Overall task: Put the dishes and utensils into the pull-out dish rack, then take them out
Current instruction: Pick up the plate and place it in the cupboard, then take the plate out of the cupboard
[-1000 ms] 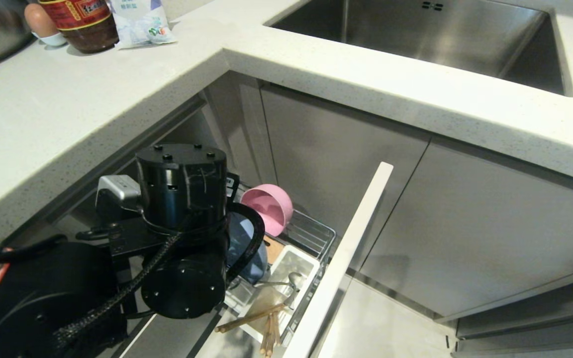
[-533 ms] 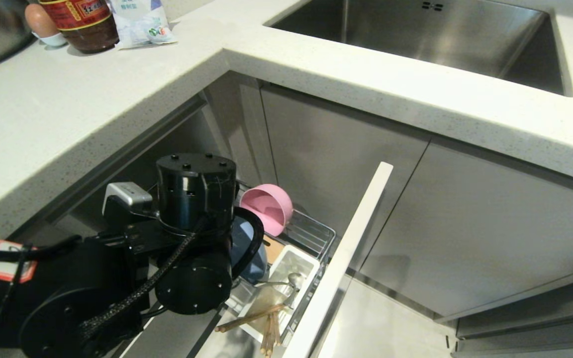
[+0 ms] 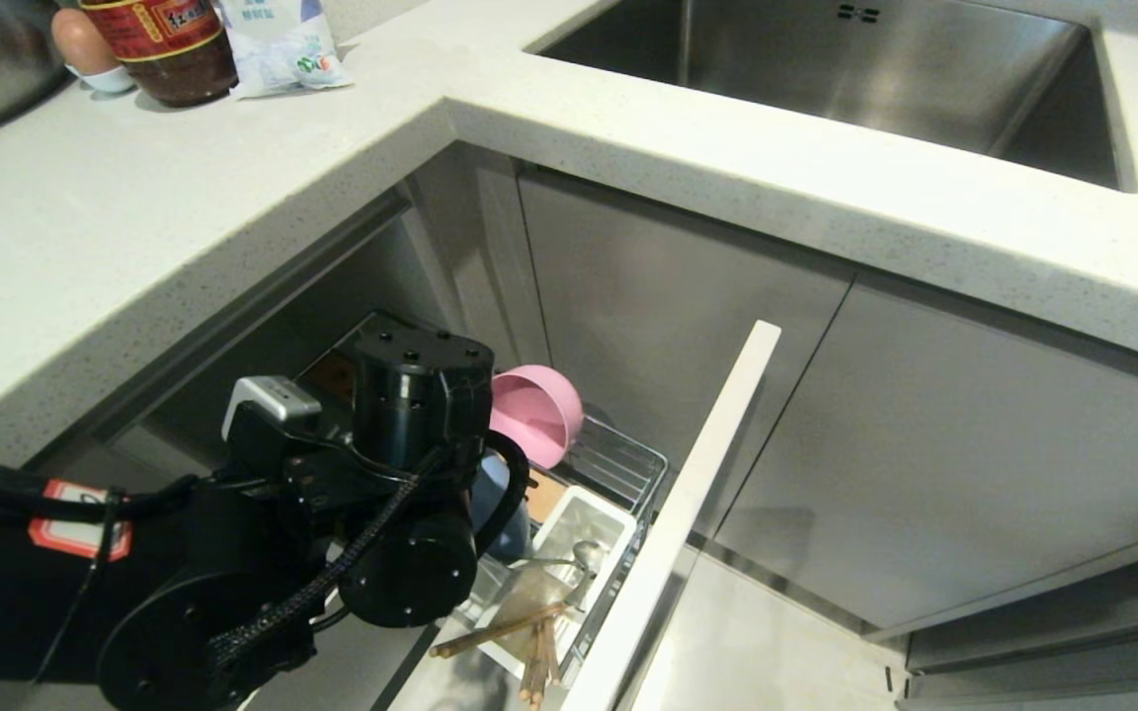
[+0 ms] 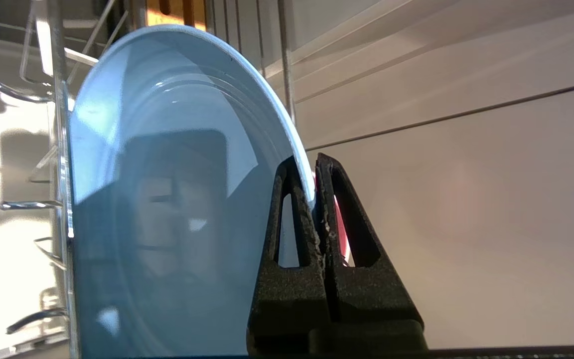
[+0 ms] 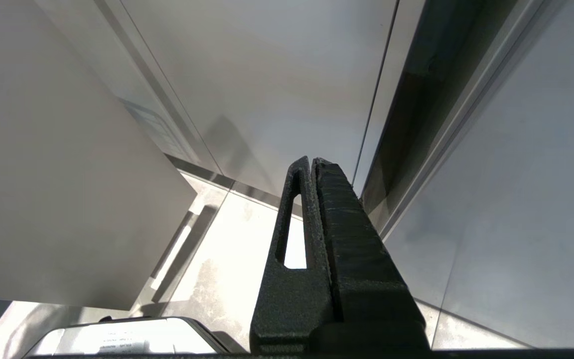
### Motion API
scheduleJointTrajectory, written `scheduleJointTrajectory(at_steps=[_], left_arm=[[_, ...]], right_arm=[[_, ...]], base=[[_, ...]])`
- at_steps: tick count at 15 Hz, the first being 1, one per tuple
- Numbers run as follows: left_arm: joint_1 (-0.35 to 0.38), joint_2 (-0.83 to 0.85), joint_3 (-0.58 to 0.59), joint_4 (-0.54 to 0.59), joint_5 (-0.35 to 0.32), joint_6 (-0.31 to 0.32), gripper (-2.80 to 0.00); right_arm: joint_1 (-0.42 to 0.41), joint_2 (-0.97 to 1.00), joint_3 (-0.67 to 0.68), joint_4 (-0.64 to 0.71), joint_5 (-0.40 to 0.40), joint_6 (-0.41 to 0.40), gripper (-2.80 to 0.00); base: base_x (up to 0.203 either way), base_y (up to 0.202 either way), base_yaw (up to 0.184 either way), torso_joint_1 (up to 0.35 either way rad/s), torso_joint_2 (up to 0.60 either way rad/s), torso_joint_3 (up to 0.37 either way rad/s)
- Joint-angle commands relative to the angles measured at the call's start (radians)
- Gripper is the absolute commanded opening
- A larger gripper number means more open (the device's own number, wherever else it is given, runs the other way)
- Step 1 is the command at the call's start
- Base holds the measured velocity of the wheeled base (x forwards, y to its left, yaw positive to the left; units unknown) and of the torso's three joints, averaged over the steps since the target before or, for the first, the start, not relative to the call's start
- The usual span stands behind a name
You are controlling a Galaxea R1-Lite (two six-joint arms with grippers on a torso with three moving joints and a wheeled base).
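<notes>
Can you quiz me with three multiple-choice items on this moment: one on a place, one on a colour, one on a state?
1. Where do the chopsticks lie?
A. in the sink
B. in the white cutlery caddy
C. on the counter

2. What colour is the bowl in the dish rack?
A. pink
B. green
C. white

3. What is the left gripper doing?
A. standing wide open
B. holding a spoon
C. shut on the blue plate

Answers:
1 B, they slant out of the caddy's near end.
2 A, pink in the head view.
3 C, its fingers pinch the plate's rim in the left wrist view.
</notes>
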Motion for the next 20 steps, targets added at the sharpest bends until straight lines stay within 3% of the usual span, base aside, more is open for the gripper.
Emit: scheduleJointTrajectory(at_steps=[1, 6, 7, 15, 20], left_arm=[[-0.001, 0.009, 0.000, 0.025, 0.004, -0.009, -2.80], [-0.001, 0.008, 0.000, 0.031, 0.004, -0.011, -2.80], [-0.001, 0.009, 0.000, 0.033, 0.004, -0.008, 0.00], [-0.007, -0.022, -0.005, 0.095, 0.011, -0.005, 0.00], [-0.039, -0.144, -0.031, 0.258, 0.010, -0.005, 0.00]], right_arm=[[0.000, -0.004, 0.000, 0.000, 0.000, 0.000, -2.80], [0.000, -0.003, 0.000, 0.000, 0.000, 0.000, -2.80], [0.000, -0.003, 0.000, 0.000, 0.000, 0.000, -2.80], [-0.001, -0.004, 0.000, 0.000, 0.000, 0.000, -2.80], [0.000, -0.003, 0.000, 0.000, 0.000, 0.000, -2.80]], base=[[0.000, 0.000, 0.000, 0.000, 0.00, 0.000], [0.000, 0.000, 0.000, 0.000, 0.00, 0.000], [0.000, 0.000, 0.000, 0.000, 0.00, 0.000], [0.000, 0.000, 0.000, 0.000, 0.00, 0.000], [0.000, 0.000, 0.000, 0.000, 0.00, 0.000]])
